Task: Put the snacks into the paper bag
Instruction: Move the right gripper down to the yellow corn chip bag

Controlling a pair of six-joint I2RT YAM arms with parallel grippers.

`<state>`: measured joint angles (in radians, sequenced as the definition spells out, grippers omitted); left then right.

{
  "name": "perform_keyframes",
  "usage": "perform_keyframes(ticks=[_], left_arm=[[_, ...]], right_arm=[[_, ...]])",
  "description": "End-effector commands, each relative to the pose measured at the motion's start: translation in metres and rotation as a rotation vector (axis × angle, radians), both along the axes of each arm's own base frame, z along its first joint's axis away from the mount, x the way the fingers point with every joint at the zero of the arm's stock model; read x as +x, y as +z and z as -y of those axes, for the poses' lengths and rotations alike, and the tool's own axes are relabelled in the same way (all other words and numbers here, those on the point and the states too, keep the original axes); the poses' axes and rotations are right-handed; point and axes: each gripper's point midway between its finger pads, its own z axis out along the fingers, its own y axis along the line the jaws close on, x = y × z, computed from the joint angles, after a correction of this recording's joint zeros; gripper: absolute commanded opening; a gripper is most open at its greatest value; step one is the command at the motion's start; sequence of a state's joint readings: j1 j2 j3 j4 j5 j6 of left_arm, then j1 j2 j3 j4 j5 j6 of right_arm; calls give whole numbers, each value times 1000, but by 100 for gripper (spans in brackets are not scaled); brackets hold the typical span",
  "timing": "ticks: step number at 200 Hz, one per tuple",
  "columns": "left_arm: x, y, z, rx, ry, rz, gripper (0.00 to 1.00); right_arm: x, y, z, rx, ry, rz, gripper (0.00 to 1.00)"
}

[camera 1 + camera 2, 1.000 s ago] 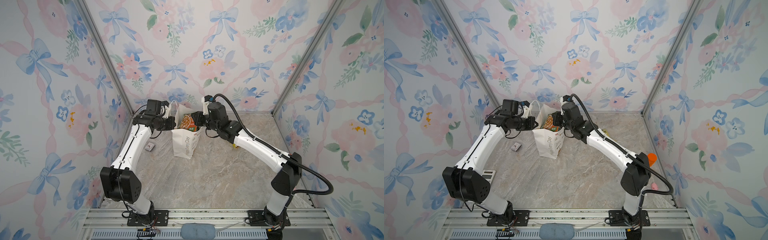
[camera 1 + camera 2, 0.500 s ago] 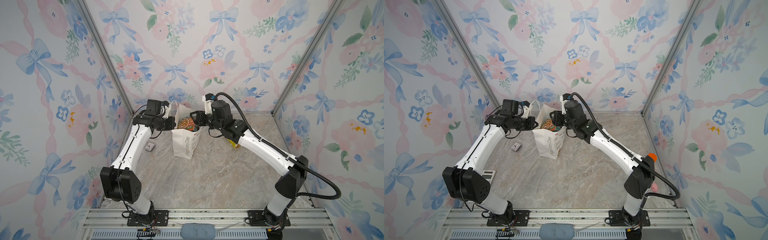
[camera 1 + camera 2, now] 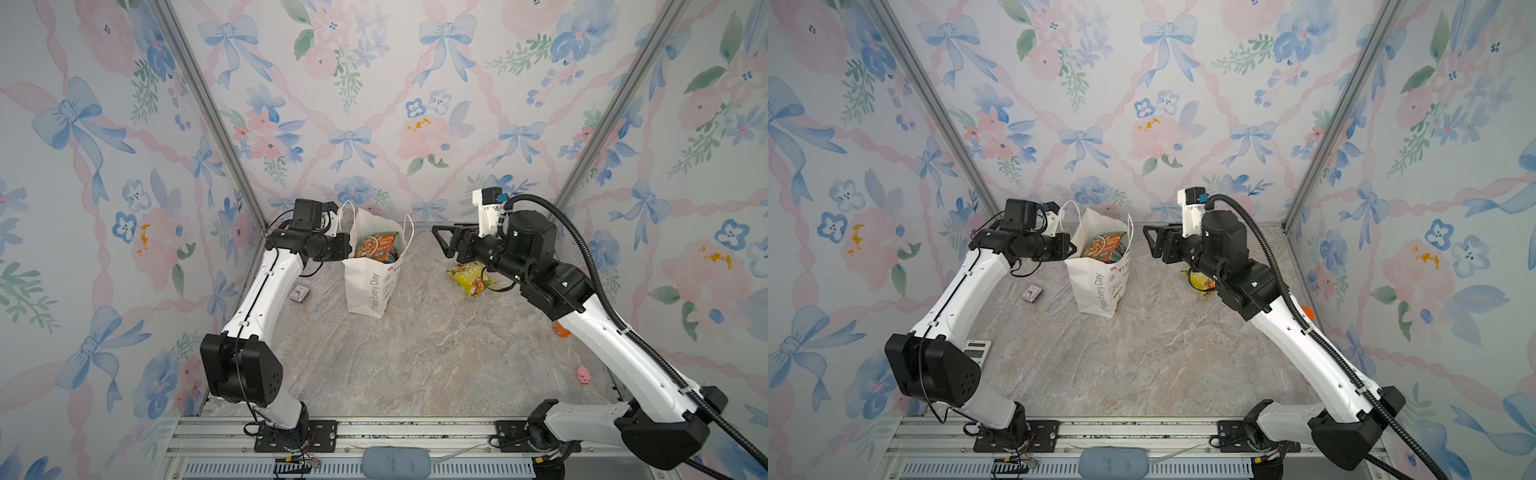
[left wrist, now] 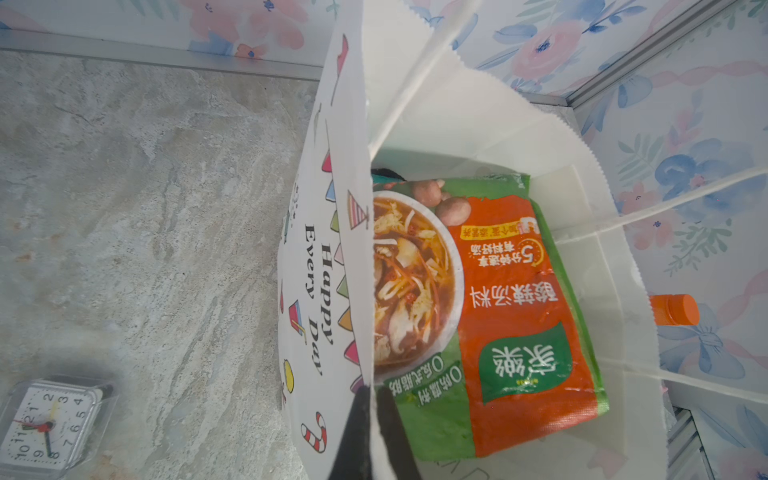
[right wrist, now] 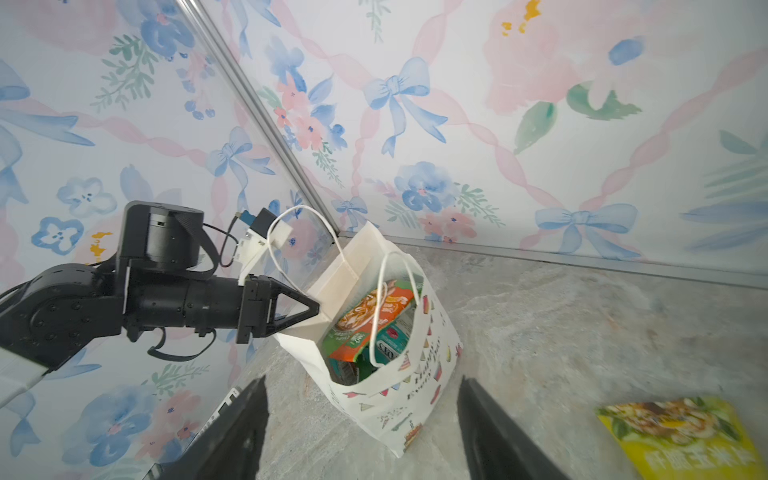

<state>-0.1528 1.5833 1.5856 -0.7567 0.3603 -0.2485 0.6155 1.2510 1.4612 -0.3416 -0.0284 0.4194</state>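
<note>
- The left gripper (image 5: 316,309) is clamped on the left rim of the paper bag (image 3: 372,286), which stands upright just left of centre at the back in both top views.
- The right gripper (image 3: 441,241) hangs right of the bag, jaws apart and empty.
- A green-orange packet (image 4: 498,316) lies inside the bag, on top of others.
- The yellow packet (image 3: 467,276) lies flat on the table (image 3: 415,353), right of centre. It looks light, crinkly and slick, so pinching one edge seam seems safest.
</note>
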Motion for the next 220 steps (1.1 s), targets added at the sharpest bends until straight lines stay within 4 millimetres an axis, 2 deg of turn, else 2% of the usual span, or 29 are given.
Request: perform_keyframes(ticks=[1,20,47,57,74,85,108,128,135,137,155,184,220], left_arm=[[2,0,5,-15,-12,9,0],[2,0,5,-15,-12,11,0],[2,0,5,-14,-12,9,0],[2,0,5,-15,-12,8,0],[2,0,6,-16,-14,8,0],[2,0,6,-16,-14,8,0],[2,0,5,-16,-14,9,0],[2,0,6,-16,-14,9,0],[2,0,6,-15,-14,8,0],[2,0,6,-15,-15,9,0],[2,0,6,-16,-16,8,0],[2,-1,6,-16,-16,6,0],[2,-2,6,-16,-15,4,0]], right_arm=[[12,-53,38,-65,-114,-133,75],[25,-93,77,-77,-216,-239,75],[43,-155,121,-99,-315,-394,75],[51,-174,134,-102,-340,-444,75],[66,-195,150,-107,-355,-499,76],[77,-207,156,-117,-352,-533,78],[97,-227,165,-173,-355,-576,90],[115,-245,172,-208,-352,-609,95],[120,-244,176,-218,-358,-606,95],[122,-252,176,-223,-355,-622,96],[137,-271,184,-246,-351,-660,94],[156,-295,189,-273,-322,-705,86],[166,-326,190,-333,-276,-775,81]])
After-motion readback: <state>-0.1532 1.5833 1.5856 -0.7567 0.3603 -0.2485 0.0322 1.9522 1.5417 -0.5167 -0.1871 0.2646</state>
